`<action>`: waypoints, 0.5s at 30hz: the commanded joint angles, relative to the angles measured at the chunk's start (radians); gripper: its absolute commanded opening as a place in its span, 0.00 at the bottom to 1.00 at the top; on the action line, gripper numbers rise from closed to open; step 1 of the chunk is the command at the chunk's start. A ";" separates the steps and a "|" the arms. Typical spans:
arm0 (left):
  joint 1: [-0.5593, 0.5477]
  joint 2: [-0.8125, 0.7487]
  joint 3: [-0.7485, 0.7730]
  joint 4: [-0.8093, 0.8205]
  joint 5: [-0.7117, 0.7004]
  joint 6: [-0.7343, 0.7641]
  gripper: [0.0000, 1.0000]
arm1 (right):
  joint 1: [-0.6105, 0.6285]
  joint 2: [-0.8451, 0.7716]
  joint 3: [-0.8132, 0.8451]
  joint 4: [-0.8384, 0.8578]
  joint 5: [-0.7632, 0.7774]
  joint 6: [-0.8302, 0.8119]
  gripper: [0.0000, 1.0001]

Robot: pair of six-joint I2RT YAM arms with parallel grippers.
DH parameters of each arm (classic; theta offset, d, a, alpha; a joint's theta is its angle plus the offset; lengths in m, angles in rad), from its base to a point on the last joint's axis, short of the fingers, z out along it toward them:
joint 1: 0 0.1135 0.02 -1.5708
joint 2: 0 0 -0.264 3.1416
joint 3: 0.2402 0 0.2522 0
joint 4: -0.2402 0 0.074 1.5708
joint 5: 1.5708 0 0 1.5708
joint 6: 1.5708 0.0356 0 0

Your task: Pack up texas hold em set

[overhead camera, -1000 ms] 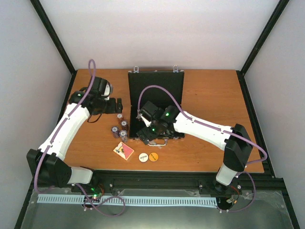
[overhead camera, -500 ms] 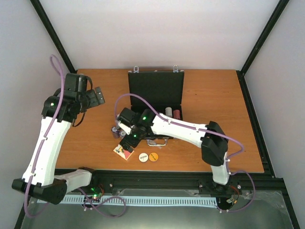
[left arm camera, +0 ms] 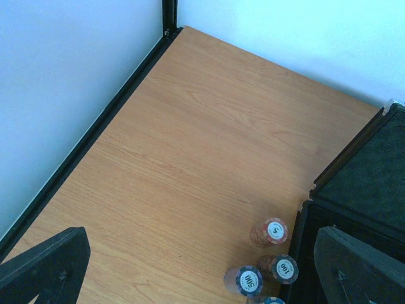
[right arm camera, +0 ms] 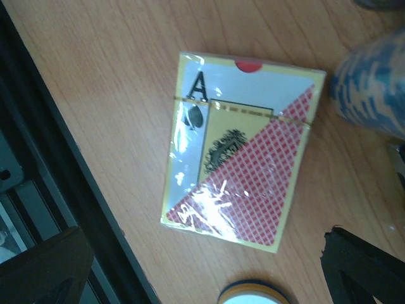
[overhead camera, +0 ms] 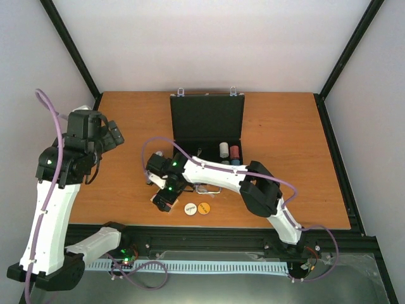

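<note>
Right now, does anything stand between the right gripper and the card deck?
Nothing visible does. The right gripper hangs open above the card deck, whose top is bare; a blue chip stack stands beside it.

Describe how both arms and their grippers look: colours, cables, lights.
The left arm and the right arm both have white link shells with black joint housings. A purple cable loops along each arm, and small green lights glow on the joint housings. In both wrist views the fingers are flat, angular and matte black.
</note>
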 commanded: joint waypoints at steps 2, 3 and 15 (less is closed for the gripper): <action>0.003 -0.013 0.003 -0.028 -0.028 -0.013 1.00 | 0.032 0.038 0.060 -0.016 -0.014 0.008 1.00; 0.003 -0.016 0.003 -0.024 -0.028 -0.011 1.00 | 0.033 0.048 0.065 -0.018 -0.009 0.017 1.00; 0.004 -0.048 -0.037 0.026 0.026 0.007 1.00 | 0.053 0.201 0.186 -0.055 0.082 0.078 1.00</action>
